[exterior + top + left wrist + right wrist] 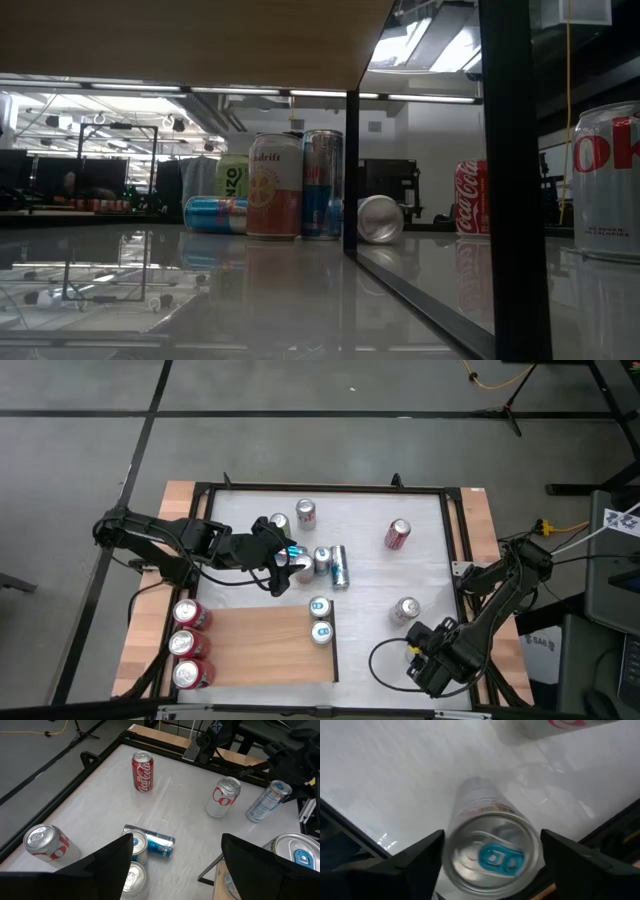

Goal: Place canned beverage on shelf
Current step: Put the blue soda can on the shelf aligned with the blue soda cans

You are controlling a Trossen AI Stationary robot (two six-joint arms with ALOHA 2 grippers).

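The shelf (pixel 262 646) is a wood-grain panel at the table's near left, with two cans (pixel 320 620) upright at its right end. My right gripper (pixel 492 851) points down near the table's near right corner (pixel 432 660). It is open over a slim upright can with a blue tab (pixel 492 855), one finger on either side of its top. That can stands on the table (pixel 267 800). My left gripper (pixel 172 862) hangs open with nothing between its fingers, above a cluster of cans mid-table (pixel 285 556).
Three red cans (pixel 188 645) line the shelf's left end. Loose on the white table are a Coca-Cola can (pixel 142 770), two silver-and-red cans (pixel 222 797) (pixel 47 842), two lying blue cans (pixel 156 843) and upright cans (pixel 132 860). A black frame (pixel 452 560) rims the table.
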